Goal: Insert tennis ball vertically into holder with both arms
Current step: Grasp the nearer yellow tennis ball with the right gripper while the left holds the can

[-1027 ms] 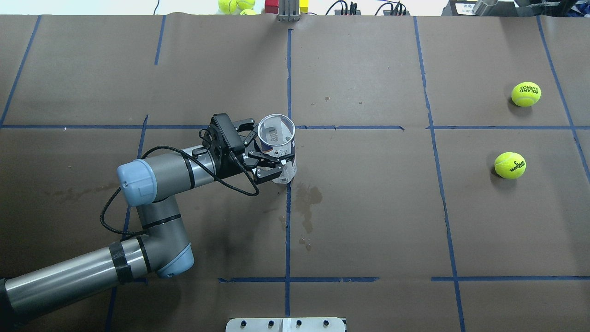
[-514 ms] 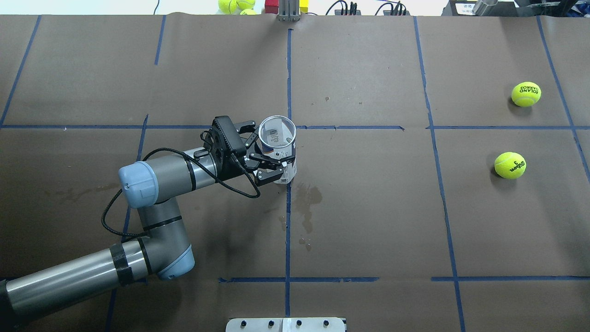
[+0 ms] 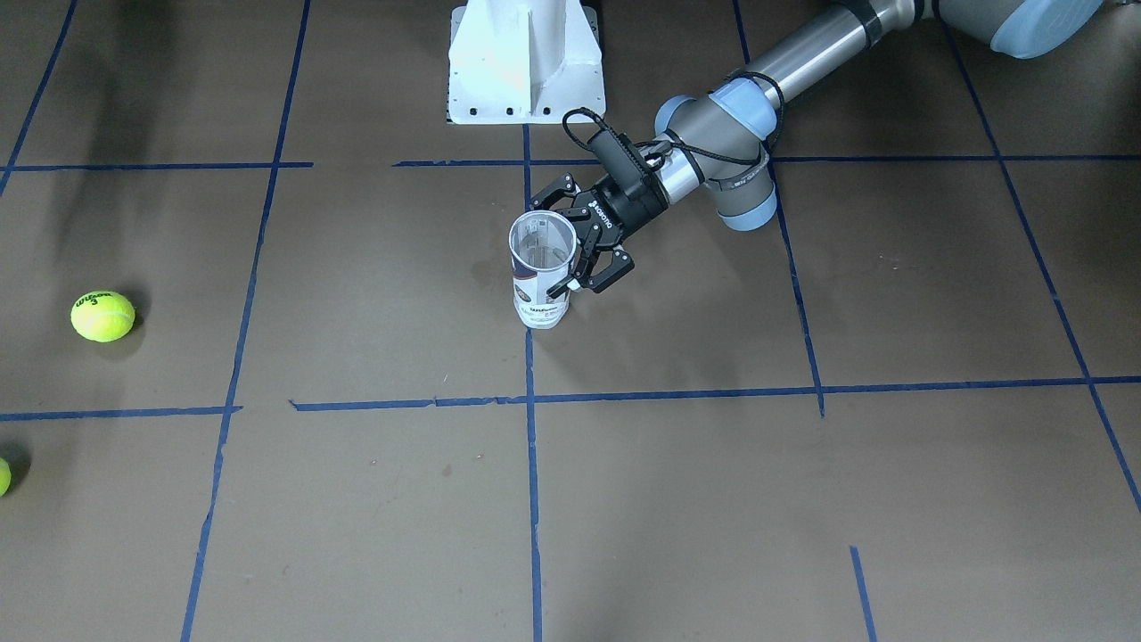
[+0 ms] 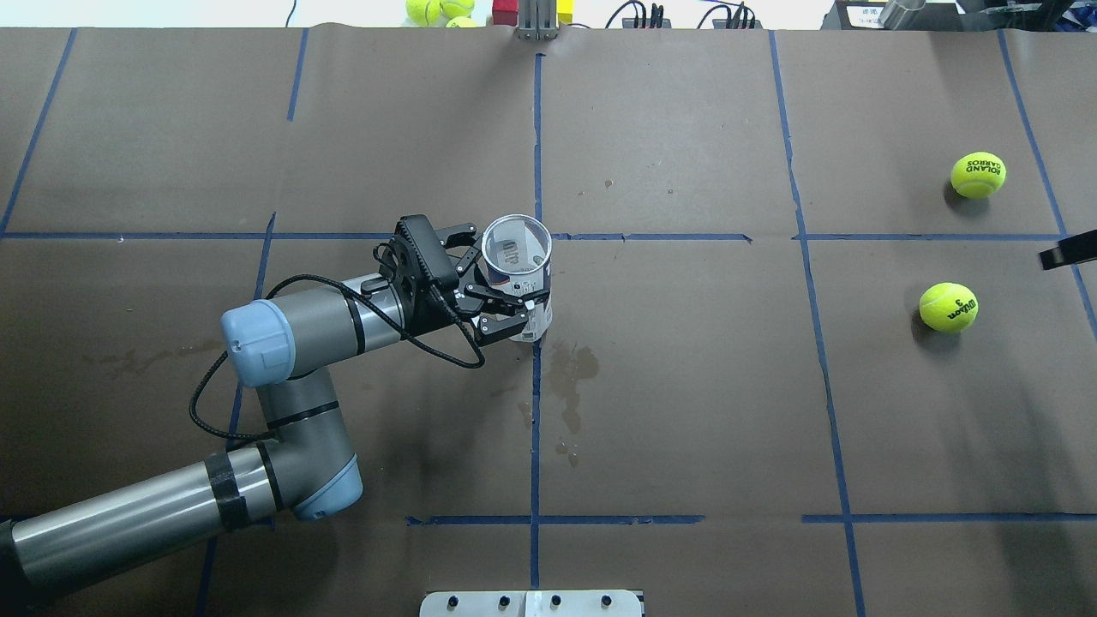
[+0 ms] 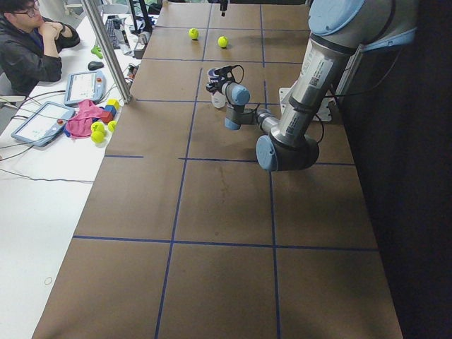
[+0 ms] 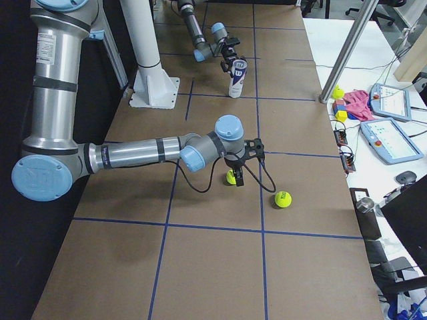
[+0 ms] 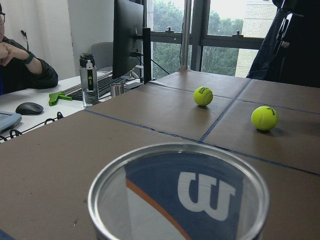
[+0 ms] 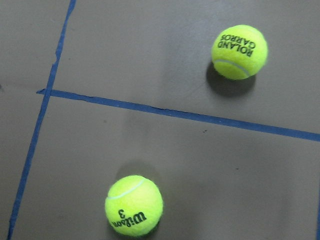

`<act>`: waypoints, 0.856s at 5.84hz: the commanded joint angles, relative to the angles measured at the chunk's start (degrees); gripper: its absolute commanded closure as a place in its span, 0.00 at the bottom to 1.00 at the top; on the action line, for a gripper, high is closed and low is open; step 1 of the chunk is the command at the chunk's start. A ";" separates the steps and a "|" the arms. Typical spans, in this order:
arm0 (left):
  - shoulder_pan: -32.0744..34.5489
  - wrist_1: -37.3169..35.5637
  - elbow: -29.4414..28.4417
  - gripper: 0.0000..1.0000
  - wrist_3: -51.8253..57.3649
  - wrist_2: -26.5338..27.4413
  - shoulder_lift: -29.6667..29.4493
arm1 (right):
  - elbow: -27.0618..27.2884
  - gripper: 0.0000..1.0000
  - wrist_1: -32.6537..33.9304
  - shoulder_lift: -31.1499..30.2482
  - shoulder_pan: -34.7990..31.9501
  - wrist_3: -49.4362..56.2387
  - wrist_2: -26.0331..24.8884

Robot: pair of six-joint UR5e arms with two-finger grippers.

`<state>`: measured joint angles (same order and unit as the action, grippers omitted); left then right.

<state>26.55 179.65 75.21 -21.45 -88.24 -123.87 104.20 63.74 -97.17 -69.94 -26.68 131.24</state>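
Note:
The holder (image 4: 514, 257), a clear tube with a navy and white "W" label, stands upright with its mouth open at the table's middle. It also shows in the front view (image 3: 541, 276) and the left wrist view (image 7: 180, 200). My left gripper (image 4: 512, 278) is shut on its side. A Wilson tennis ball (image 4: 949, 307) and a Roland Garros ball (image 4: 978, 175) lie far right. My right gripper (image 6: 238, 175) is still moving in toward the balls. Its wrist view shows both balls (image 8: 134, 205) but no fingers. The gripper is open.
The white pedestal base (image 3: 526, 62) stands at the robot's side of the table. A damp stain (image 4: 570, 368) marks the paper near the holder. Spare balls and blocks (image 4: 437, 8) lie beyond the far edge. An operator (image 5: 28, 42) sits by the table's far side.
A black part of the right arm has come into the overhead view at its right edge. The left arm shifted slightly with the holder and now holds still.

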 commanded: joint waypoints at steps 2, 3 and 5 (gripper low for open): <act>-0.09 0.00 0.02 0.15 0.00 0.00 -0.06 | -4.34 0.00 -1.43 1.54 8.57 -1.80 -6.33; -0.09 0.00 0.02 0.15 0.70 -0.09 -0.06 | -4.44 0.00 -1.34 3.02 9.46 -2.06 -6.61; -0.09 0.00 -0.06 0.15 0.88 -0.09 -0.06 | -5.66 0.00 -1.43 4.69 11.31 -1.98 -6.78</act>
<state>26.46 179.65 75.22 -20.65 -88.32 -123.93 99.12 62.33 -93.45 -59.53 -28.70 124.54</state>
